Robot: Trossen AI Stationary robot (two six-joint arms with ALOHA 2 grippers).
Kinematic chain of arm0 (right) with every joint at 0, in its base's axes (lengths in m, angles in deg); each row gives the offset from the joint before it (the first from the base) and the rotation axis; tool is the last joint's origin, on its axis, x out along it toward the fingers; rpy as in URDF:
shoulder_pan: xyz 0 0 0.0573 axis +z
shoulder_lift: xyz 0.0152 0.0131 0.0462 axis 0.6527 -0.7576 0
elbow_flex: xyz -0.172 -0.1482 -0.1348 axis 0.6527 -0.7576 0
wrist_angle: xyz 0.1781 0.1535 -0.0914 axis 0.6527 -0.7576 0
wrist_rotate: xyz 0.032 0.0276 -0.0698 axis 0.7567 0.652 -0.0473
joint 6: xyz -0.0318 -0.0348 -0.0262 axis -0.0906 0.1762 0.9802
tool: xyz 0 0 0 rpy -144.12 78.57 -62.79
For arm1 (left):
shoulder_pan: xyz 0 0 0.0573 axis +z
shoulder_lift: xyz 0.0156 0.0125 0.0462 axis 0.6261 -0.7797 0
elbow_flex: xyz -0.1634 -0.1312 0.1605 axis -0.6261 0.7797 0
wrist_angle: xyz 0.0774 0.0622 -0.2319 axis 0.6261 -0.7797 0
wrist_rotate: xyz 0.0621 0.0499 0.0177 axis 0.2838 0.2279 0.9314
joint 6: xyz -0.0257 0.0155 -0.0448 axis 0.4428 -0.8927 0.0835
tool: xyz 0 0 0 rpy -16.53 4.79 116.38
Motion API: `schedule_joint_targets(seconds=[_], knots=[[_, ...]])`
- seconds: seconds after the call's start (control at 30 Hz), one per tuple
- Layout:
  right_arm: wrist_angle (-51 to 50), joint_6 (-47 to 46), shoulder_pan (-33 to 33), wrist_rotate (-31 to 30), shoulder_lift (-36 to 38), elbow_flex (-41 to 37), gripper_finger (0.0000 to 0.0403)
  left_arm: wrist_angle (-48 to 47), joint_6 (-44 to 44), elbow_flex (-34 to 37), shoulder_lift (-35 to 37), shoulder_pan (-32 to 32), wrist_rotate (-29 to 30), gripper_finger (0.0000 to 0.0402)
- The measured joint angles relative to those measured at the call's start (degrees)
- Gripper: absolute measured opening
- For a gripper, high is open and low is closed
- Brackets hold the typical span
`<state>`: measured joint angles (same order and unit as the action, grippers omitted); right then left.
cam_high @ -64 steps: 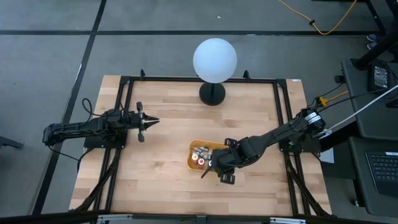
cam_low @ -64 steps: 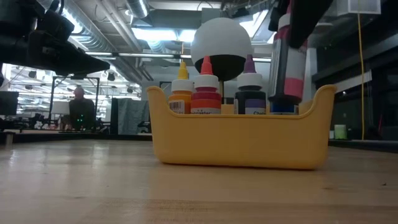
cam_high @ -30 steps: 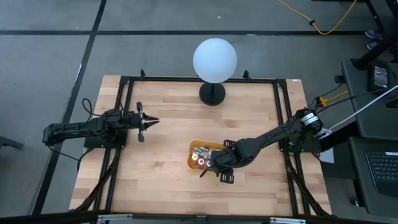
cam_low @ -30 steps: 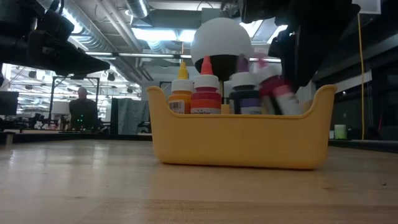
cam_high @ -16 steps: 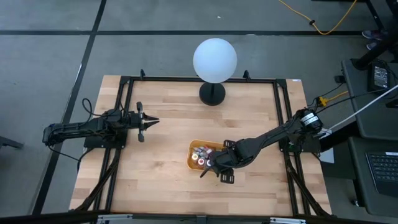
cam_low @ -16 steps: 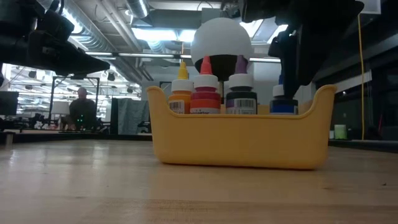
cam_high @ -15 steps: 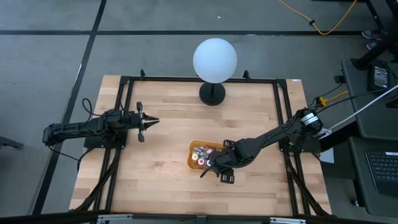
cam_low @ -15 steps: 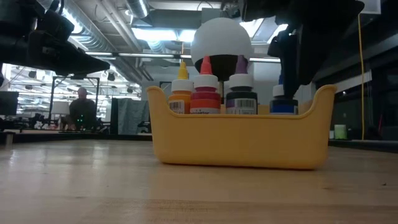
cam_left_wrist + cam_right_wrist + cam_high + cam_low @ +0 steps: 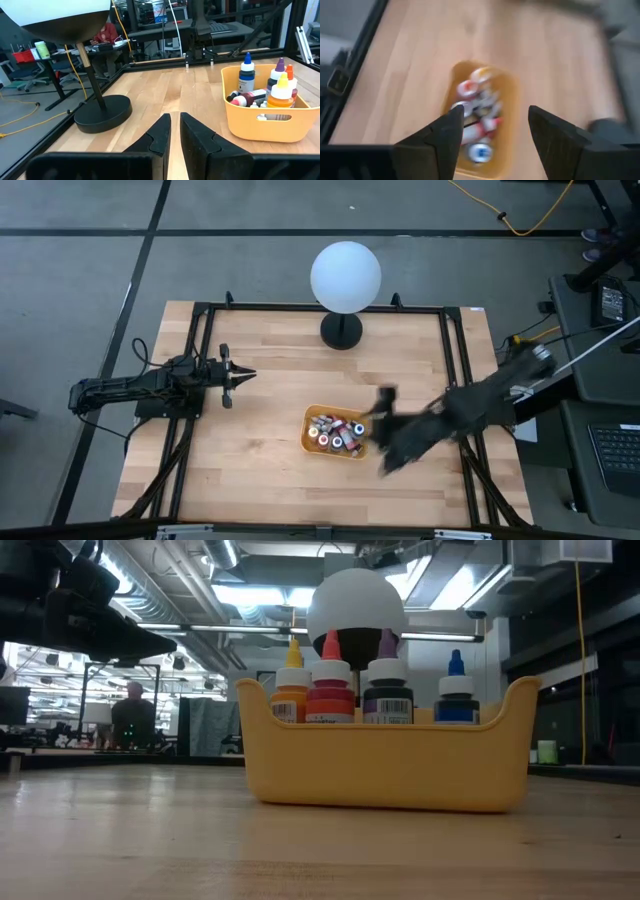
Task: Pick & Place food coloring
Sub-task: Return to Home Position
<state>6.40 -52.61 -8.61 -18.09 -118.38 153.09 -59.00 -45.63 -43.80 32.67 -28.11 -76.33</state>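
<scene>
The food coloring bottles (image 9: 333,430) stand and lie in a small yellow bin (image 9: 333,452) near the table's middle. In the low view orange (image 9: 291,690), red (image 9: 331,690), purple (image 9: 388,692) and blue (image 9: 456,698) bottles stand upright behind the bin wall (image 9: 385,765). In the left wrist view a pink bottle (image 9: 248,97) lies on its side inside the bin (image 9: 260,122). My right gripper (image 9: 386,432) is open, blurred, just right of the bin and touching nothing; its wrist view looks down on the bin (image 9: 509,102). My left gripper (image 9: 240,373) is shut, far to the bin's left.
A lamp with a white globe (image 9: 345,275) stands on a black base (image 9: 341,330) at the table's far side, also seen as the lamp base (image 9: 102,112) in the left wrist view. Black frame rails (image 9: 455,360) run along the table's edges. Bare wood lies around the bin.
My right gripper lowered the pink bottle into the bin, where it tipped over and dropped out of the low view. The gripper let go, then pulled away upward. The purple bottle shifted slightly and stands upright.
</scene>
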Motion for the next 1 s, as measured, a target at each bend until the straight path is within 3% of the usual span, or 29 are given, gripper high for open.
schedule_joint_targets(seconds=[0.13,0.3,0.47,0.57,0.67,0.8,0.9,1.0], knots=[[8.41,6.47,-4.96,0.34,16.79,-10.02,0.021,-0.02,0.0,0.0,0.01,0.01,0.0,0.0038],[31.39,14.17,-15.61,12.46,41.01,-34.49,0.0194,-0.02,0.0,0.0,0.02,0.0,0.0,0.004],[59.29,11.26,-20.99,20.65,60.1,-61.73,0.0158,-0.01,0.02,0.0,0.01,0.0,0.01,0.0036],[68.91,9.18,-22.03,23.08,67.58,-73.31,0.0121,-0.01,0.0,0.0,0.01,0.01,0.0,0.0036],[71.99,7.29,-22.73,23.25,73.27,-79.33,0.0075,-0.02,0.0,0.0,0.0,0.0,0.0,0.0039],[70.7,7.58,-23.05,30.13,77.97,-81.87,0.0012,-0.02,0.0,-0.01,0.01,0.01,0.0,0.004],[65.28,8.33,-23.04,35.27,80.26,-81.89,0.0008,0.0,0.0,0.0,0.02,0.02,0.02,0.0037],[60.03,11.11,-23.04,34.84,82.04,-81.95,0.0005,-0.01,0.02,0.0,0.0,0.02,0.0,0.0035]])
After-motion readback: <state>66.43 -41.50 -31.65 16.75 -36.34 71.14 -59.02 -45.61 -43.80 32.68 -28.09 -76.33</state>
